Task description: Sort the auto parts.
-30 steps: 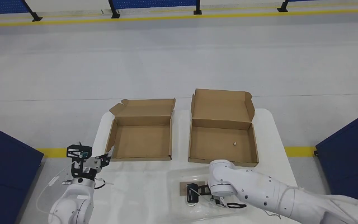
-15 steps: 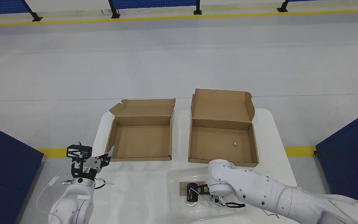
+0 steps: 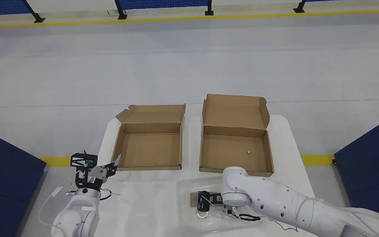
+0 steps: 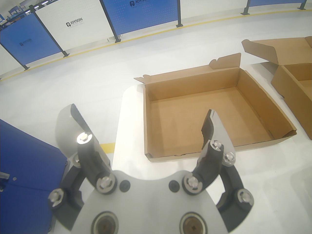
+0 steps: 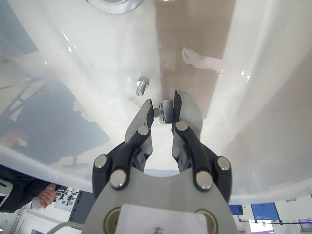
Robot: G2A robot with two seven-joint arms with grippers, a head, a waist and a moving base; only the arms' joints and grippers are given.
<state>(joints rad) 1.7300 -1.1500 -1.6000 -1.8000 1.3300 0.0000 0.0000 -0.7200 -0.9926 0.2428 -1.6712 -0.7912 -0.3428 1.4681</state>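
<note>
1. My right tool [image 5: 162, 103], nearly closed, pinches a small flanged metal part by the tips alone, just on my side of the right box [image 3: 231, 155]. I judge it could twist out on lifting.
2. My left tool [image 4: 141, 109] gapes wide and empty, well left of that box.
3. Count: one held metal part and one loose bolt [image 5: 142, 85] beside it; two boxes, counting the left box [image 3: 151, 149].

Bolt [image 5: 142, 86] just beside gripper [image 5: 162, 110], apparently apart

Tabletop [image 3: 148, 186]: white, rounded corners, as I see it from above.
Floor [image 3: 177, 59]: pale grey, all around the tabletop.
Yellow line [image 3: 177, 18]: on the floor, well beyond the tabletop.
Partition panels [image 4: 136, 3]: blue and white, far behind the tabletop.
</note>
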